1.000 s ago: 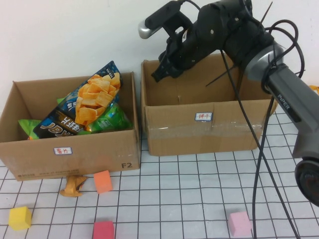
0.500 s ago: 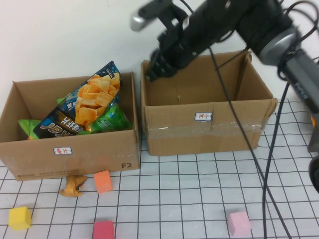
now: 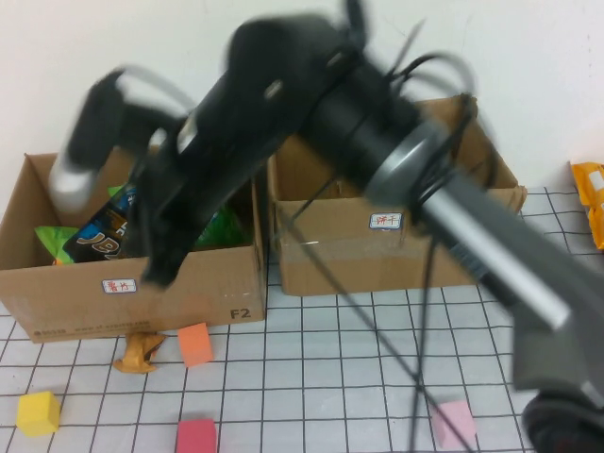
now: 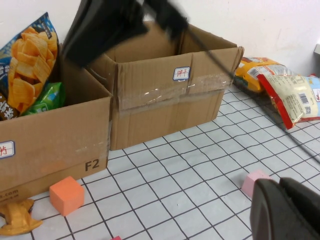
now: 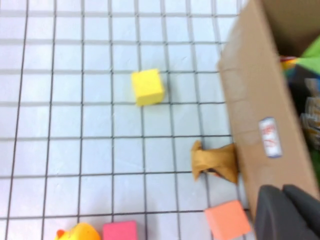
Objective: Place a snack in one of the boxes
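A chip bag [image 4: 27,70] and a green snack bag [image 4: 45,97] stand in the left cardboard box [image 3: 217,283]. The right box [image 3: 330,255] stands beside it. My right arm is blurred as it sweeps across the left box; its gripper [image 3: 156,255] hangs over that box's front wall, also in the right wrist view [image 5: 286,212], shut and empty. My left gripper [image 4: 282,210] is shut and empty, high over the table. It is out of the high view. Two more snack bags [image 4: 287,92] lie right of the boxes.
On the grid mat in front of the boxes lie an orange block [image 3: 194,343], a brown toy [image 3: 139,353], a yellow block [image 3: 38,412], a red block [image 3: 196,436] and a pink block [image 3: 455,422]. An orange bag [image 3: 590,193] lies at the right edge.
My right arm has swung fast from above the right box's back left corner leftward and down, across the left box to its front wall. The boxes and snacks have not moved.
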Controlling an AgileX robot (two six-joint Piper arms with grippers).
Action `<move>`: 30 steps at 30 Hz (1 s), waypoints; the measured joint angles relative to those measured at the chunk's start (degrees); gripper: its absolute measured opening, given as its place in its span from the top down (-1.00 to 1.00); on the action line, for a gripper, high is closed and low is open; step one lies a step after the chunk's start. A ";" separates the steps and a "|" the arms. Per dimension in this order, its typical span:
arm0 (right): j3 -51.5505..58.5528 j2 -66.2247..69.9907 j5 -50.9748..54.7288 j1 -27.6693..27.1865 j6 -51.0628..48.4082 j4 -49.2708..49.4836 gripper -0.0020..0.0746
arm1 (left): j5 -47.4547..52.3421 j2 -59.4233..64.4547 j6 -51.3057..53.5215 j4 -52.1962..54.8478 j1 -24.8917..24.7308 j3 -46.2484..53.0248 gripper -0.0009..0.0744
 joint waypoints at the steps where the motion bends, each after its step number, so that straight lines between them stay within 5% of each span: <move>1: 0.00 0.72 0.00 1.12 -0.39 -1.13 0.95 | 0.00 0.00 0.00 0.00 0.00 0.00 0.98; 13: 0.45 12.41 0.00 3.82 -0.38 -4.58 0.95 | -4.64 0.00 0.15 0.10 0.00 0.04 0.98; 23: 0.45 17.37 -6.12 3.82 3.80 -2.22 0.93 | -16.67 0.00 -0.89 18.23 0.00 0.04 0.98; 26: 0.45 18.06 -11.09 3.82 4.89 0.96 0.77 | -15.04 0.00 -1.33 19.04 0.00 0.04 0.98; 30: 0.45 19.06 -16.70 3.82 7.28 4.43 0.18 | -13.08 0.00 -2.08 19.27 0.00 0.04 0.98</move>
